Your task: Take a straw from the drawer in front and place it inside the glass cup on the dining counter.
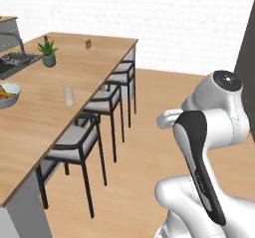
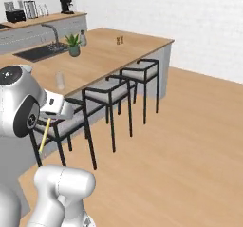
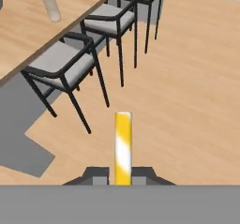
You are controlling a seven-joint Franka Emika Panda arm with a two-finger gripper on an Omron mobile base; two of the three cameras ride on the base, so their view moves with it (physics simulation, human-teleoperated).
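Observation:
My gripper (image 3: 123, 174) is shut on the straw (image 3: 123, 145), a pale yellow stick that juts forward from between the fingertips. In the right base view the straw (image 2: 44, 136) hangs slanted below the gripper (image 2: 51, 118), over the nearest stool. The glass cup (image 1: 68, 95) stands upright on the dining counter (image 1: 94, 65), near its stool-side edge. It also shows ahead and to the left as a clear tumbler (image 3: 50, 6) on the counter (image 3: 18, 28), well apart from the straw. The glass cup (image 2: 60, 80) sits well away from my hand. The drawer is out of view.
Three black stools (image 1: 79, 142) (image 1: 107, 102) (image 1: 123, 75) line the counter's side. A potted plant (image 1: 48, 52), a fruit bowl (image 1: 6, 95), a small brown item (image 1: 88, 44) and a dark sink (image 2: 40, 52) are on the top. Open wooden floor (image 2: 180, 140) lies to the right.

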